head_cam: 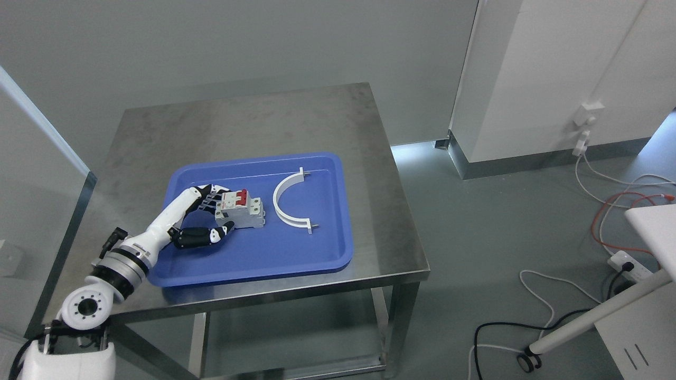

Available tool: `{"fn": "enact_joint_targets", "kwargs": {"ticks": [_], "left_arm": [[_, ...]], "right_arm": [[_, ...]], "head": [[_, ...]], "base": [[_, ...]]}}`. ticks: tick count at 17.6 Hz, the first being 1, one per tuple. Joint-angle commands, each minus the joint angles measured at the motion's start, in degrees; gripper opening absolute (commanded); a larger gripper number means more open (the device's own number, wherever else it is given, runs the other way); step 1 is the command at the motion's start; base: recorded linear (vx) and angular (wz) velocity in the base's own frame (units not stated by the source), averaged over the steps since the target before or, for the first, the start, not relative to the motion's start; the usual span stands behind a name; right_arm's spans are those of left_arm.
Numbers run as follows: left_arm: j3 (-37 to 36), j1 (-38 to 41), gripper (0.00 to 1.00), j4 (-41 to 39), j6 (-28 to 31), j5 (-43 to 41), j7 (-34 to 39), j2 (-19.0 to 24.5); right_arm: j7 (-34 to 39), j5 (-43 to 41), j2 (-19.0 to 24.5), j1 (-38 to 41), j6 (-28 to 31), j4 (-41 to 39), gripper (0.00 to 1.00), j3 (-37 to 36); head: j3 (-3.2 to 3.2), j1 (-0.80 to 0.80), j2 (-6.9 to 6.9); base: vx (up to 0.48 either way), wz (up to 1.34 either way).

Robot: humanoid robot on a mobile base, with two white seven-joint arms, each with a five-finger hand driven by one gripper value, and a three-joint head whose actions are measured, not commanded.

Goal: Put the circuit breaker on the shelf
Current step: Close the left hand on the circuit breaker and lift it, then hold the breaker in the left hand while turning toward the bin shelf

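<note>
A grey circuit breaker (245, 211) with red switches stands in the left half of a blue tray (296, 253) on a steel table. My left hand (222, 212) reaches in from the lower left and wraps the breaker's left end. Its fingers (211, 196) curl against the far side and the thumb (219, 233) presses the near lower corner. The breaker's base still rests on the tray floor. No shelf is in view, and neither is my right arm.
A white curved bracket (288, 203) lies in the tray just right of the breaker. The steel table (237, 121) has bare surface behind the tray. White cabinets (554, 79), floor cables (607, 211) and a white stand (607, 311) are at the right.
</note>
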Motion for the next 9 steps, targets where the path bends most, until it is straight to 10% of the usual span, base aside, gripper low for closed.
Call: {"fn": "enact_joint_targets", "kwargs": {"ticks": [1, 6, 9], "left_arm": [[4.2, -2.6, 0.1, 1.4, -3.2, 0.2, 0.2, -5.6], [18.5, -9.3, 0.12, 1.2, -12.9, 4.1, 3.2, -12.5], [20.0, -8.0, 0.13, 1.2, -18.1, 6.1, 18.9, -12.5]], "right_arm": [[0.0, 0.0, -1.0, 0.0, 1.8, 0.0, 1.0, 1.1], [0.0, 0.0, -1.0, 0.0, 1.7, 0.0, 1.0, 1.1], [0.0, 0.0, -1.0, 0.0, 1.8, 0.0, 1.0, 1.1]], "head": [[0.0, 0.0, 0.0], [0.0, 0.0, 0.0], [0.0, 0.0, 0.0]], "base": [[0.0, 0.0], [0.001, 0.02], [0.001, -0.03]]}}
